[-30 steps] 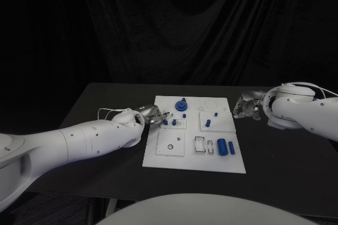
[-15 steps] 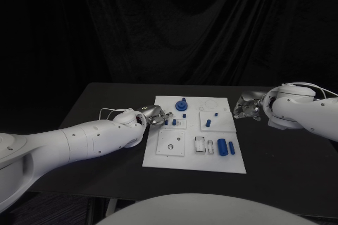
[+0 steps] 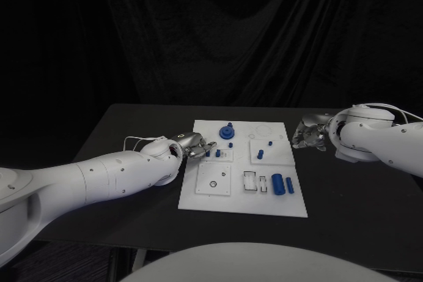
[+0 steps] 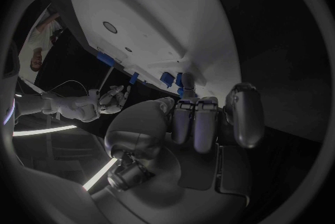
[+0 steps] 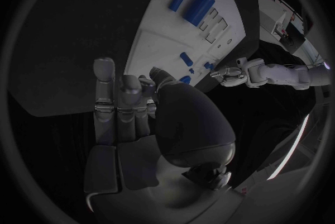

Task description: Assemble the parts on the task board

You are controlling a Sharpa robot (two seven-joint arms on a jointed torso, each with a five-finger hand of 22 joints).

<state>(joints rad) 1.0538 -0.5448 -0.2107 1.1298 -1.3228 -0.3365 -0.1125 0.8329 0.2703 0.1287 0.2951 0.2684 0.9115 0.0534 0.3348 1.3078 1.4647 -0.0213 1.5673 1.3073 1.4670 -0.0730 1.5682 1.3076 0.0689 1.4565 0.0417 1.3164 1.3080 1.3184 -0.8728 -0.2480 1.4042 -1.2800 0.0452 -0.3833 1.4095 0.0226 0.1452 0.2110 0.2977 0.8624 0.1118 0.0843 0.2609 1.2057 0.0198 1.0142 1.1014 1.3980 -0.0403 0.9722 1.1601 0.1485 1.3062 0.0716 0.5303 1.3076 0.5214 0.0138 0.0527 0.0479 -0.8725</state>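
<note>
Head view: blue part (image 3: 217, 153) beside left fingers (image 3: 206, 147).

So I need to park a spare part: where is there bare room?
Bare table behind the left hand, and in front of the task board. Crowded: the board's far half, round the blue gear and pegs.

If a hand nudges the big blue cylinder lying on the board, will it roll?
Probably. The big blue cylinder lies on its side on the flat task board, so a sideways push would likely roll it. It looks rigid and smooth, possibly slippery in a hand.
</note>
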